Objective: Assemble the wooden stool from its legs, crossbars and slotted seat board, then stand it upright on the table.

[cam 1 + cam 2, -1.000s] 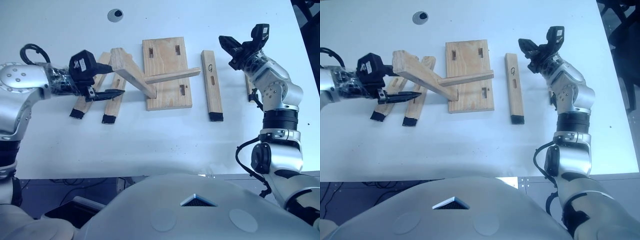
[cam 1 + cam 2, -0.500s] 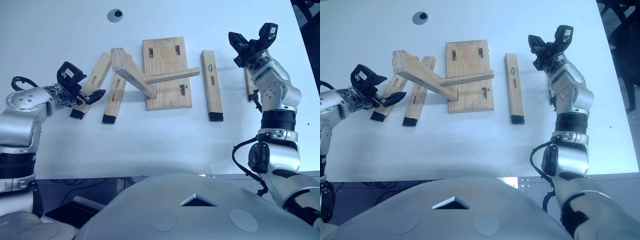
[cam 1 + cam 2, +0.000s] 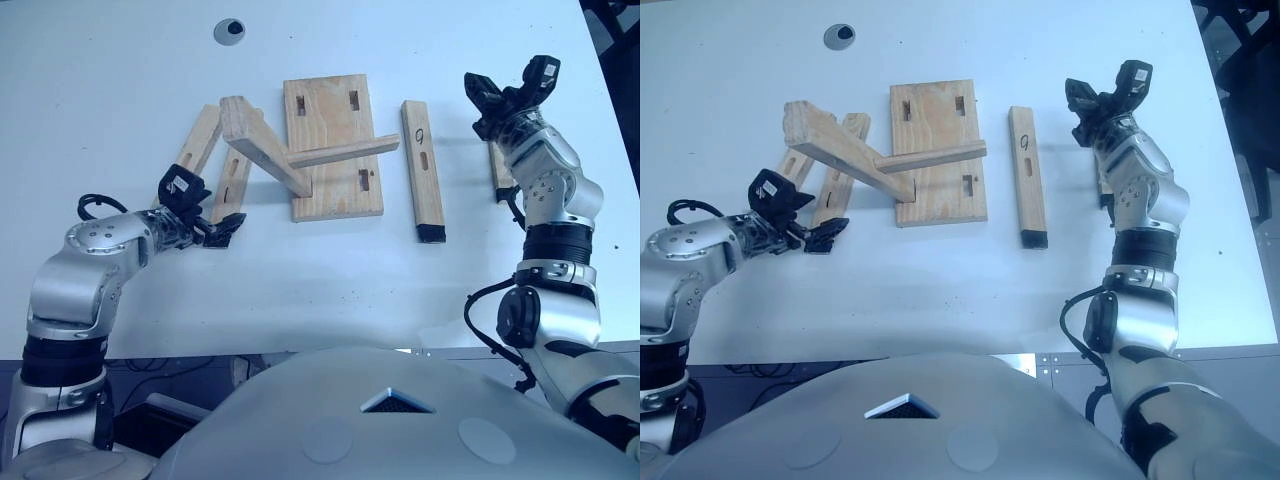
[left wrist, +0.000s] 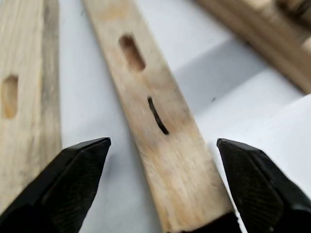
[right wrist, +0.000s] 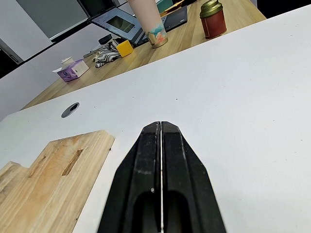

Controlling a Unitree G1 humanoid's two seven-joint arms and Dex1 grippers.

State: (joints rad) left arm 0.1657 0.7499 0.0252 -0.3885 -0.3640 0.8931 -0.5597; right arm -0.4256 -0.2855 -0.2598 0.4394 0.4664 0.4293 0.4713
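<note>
Left wrist view puts the left tool (image 4: 163, 187) spread wide astride the dark-capped end of a slotted leg (image 4: 160, 121). This leg lies flat on the counter (image 4: 92, 97), its long axis running straight away from the tool, with a finger flanking it on each side, apart from the wood. A second leg (image 4: 24, 121) lies just beside one finger, leaving little room there. Farther out, the seat board (image 3: 335, 120) carries a tilted leg (image 3: 262, 145) and crossbar (image 3: 345, 152). The right tool (image 5: 160, 127), pressed shut and empty, hovers well away, so the left arm is nearer.
</note>
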